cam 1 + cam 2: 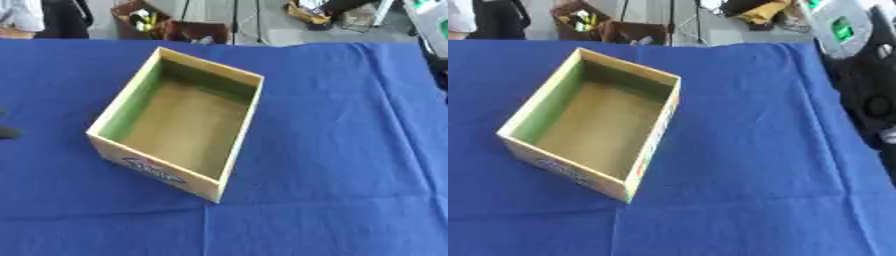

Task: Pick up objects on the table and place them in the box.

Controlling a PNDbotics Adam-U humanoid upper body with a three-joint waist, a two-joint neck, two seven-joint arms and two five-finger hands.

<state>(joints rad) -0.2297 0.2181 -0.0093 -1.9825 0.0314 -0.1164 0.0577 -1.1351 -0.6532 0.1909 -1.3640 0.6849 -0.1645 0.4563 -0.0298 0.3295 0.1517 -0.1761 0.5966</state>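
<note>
The open-topped tan cardboard box (175, 125) sits empty on the blue cloth-covered table (350, 150), ready for objects; neither hand shows in full, so their state cannot be told.

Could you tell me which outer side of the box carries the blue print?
The short near side of the box: blue lettering shows there, colourful printing on the long right side.

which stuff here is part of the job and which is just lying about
Part of the job:
- open cardboard box, nothing in it

Just lying about:
- blue cloth over the table
- clutter on the floor beyond the table
- dark machine at the right edge
</note>
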